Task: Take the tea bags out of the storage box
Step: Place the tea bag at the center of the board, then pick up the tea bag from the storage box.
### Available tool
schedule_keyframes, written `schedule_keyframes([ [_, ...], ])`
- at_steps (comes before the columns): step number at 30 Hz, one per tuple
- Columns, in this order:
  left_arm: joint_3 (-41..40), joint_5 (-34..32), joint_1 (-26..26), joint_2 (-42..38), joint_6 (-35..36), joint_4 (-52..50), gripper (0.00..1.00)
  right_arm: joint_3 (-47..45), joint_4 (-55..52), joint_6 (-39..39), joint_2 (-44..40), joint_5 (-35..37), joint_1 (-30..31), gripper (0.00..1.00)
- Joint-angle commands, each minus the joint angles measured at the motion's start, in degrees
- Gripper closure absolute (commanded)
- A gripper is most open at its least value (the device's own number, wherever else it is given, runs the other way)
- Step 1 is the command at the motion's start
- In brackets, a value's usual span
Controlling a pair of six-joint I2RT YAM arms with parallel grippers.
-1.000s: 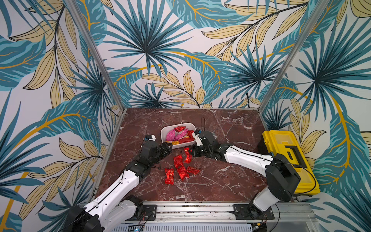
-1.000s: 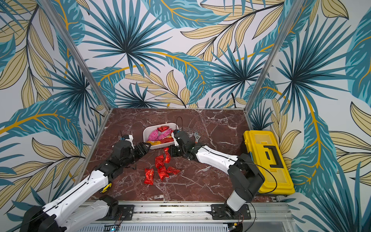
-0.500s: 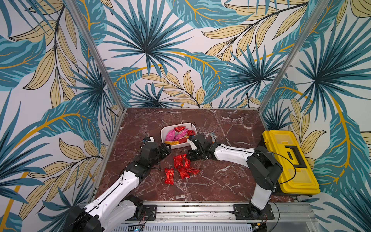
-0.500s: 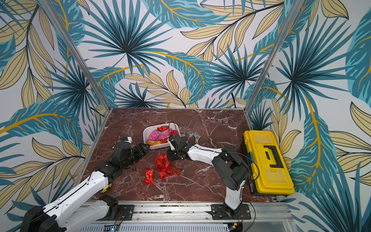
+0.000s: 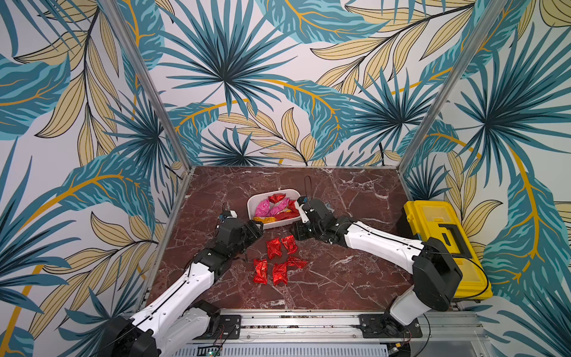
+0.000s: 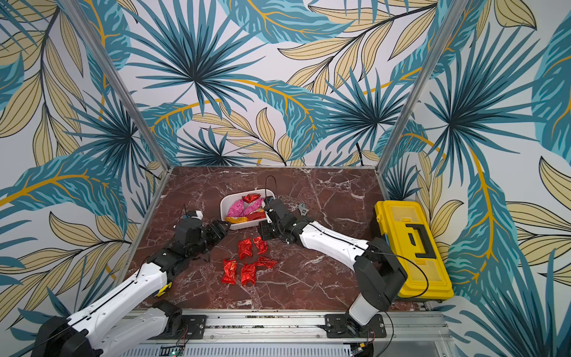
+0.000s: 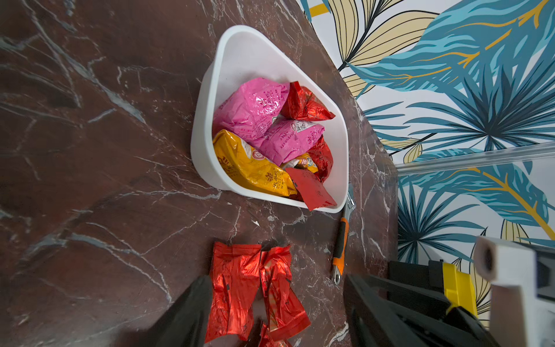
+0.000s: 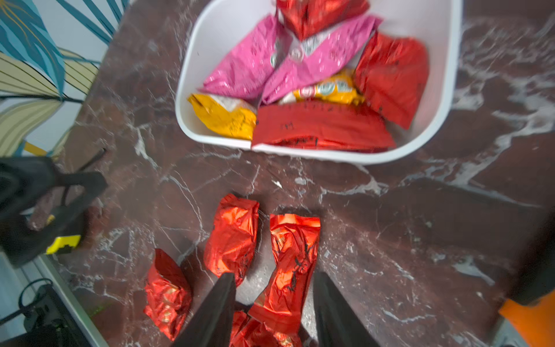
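Observation:
The white storage box stands mid-table and holds pink, orange-yellow and red tea bags. Several red tea bags lie loose on the marble in front of it. My right gripper is well above the table by the box's front edge, open, with nothing between its fingers. My left gripper hovers open at the box's near left corner, nothing between its fingers, two red bags below it.
An orange-handled wrench lies right of the box, behind my right arm. A yellow toolbox sits at the right edge. Wallpapered walls close the table on three sides.
My right gripper stayed by the box's front edge, and its jaws parted, leaving a red tea bag on the table. The left arm hardly moved.

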Motion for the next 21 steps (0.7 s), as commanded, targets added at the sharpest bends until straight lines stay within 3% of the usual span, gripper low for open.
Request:
schedule_keyframes([
  [1,-1.21,-0.90,0.33,-0.31,-0.25,1.06,0.26,1.05,0.05,3.18,-0.11,6.31,0.26,0.52],
  [6,-1.53,-1.02,0.43,-0.88,-0.43,0.98,0.26,8.11,-3.16,9.05,5.20,12.34,0.26,0.52],
  [21,-2.35,-1.04,0.57,-2.41,0.44,1.05,0.26,26.98,-5.16,15.82,21.32,13.04,-1.35,0.40],
])
